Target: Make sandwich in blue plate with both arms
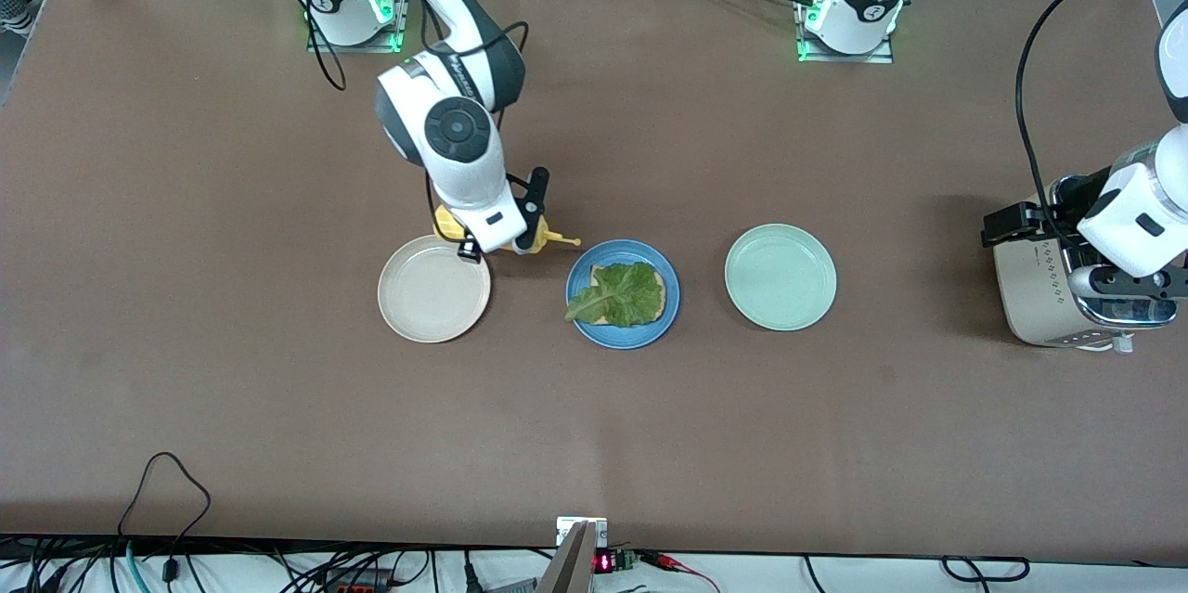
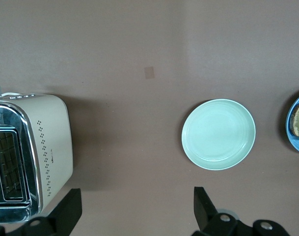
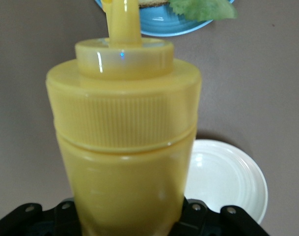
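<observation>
The blue plate [image 1: 623, 251] sits mid-table between two other plates. On it lies a bread slice [image 1: 658, 293] with a green lettuce leaf [image 1: 618, 294] on top. My right gripper [image 1: 520, 234] is shut on a yellow squeeze bottle [image 1: 549, 239]. It holds the bottle tipped over, between the cream plate and the blue plate, with the nozzle pointing at the blue plate. The right wrist view shows the bottle [image 3: 124, 147] up close, with the blue plate [image 3: 164, 27] past its nozzle. My left gripper [image 2: 135, 211] is open and empty, above the table beside the toaster.
A cream-white plate [image 1: 433, 288] lies toward the right arm's end and a mint-green plate [image 1: 781, 277] toward the left arm's end. A cream toaster [image 1: 1044, 296] stands under the left arm's hand. It also shows in the left wrist view [image 2: 46, 147].
</observation>
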Available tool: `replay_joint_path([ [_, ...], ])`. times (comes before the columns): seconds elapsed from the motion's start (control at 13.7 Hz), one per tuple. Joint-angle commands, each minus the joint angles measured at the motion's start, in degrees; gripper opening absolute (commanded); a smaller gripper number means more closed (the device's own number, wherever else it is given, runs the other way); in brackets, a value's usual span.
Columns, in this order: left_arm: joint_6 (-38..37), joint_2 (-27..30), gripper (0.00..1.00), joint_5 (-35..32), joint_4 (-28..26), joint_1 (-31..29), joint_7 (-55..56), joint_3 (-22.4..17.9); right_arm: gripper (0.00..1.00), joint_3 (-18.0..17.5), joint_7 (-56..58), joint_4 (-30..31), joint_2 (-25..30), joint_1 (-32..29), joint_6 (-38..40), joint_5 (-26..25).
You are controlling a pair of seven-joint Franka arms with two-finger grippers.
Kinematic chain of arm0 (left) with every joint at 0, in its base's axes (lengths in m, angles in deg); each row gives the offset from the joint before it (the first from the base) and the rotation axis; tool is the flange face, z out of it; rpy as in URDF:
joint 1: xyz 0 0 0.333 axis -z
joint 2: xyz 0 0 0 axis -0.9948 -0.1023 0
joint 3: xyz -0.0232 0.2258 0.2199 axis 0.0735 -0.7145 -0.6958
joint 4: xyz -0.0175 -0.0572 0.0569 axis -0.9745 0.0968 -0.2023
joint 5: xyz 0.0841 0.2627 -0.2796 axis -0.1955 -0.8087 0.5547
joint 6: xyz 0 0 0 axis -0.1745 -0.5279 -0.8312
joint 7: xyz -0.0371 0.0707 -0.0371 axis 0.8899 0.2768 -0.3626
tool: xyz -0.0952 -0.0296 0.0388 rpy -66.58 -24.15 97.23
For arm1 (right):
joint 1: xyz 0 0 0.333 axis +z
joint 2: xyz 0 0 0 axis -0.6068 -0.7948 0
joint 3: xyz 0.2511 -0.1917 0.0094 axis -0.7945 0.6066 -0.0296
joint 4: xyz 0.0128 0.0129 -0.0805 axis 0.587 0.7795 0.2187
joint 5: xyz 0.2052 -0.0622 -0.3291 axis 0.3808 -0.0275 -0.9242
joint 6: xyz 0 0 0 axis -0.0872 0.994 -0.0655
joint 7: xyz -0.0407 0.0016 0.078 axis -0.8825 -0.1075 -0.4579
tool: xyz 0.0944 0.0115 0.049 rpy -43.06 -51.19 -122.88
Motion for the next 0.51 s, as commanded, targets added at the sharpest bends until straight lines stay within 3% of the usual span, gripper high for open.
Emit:
replay_joint_path([
  [0.0, 0.00, 0.03, 1.00, 1.53, 0.18, -0.22, -1.27, -0.26, 0.00, 2.82, -2.38, -4.44, -3.24, 2.66, 0.77, -1.25],
  [0.44, 0.00, 0.03, 1.00, 1.45, 0.18, -0.22, -1.18, -0.35, 0.00, 4.76, -2.48, -5.50, -4.22, 4.08, 1.12, -1.25],
])
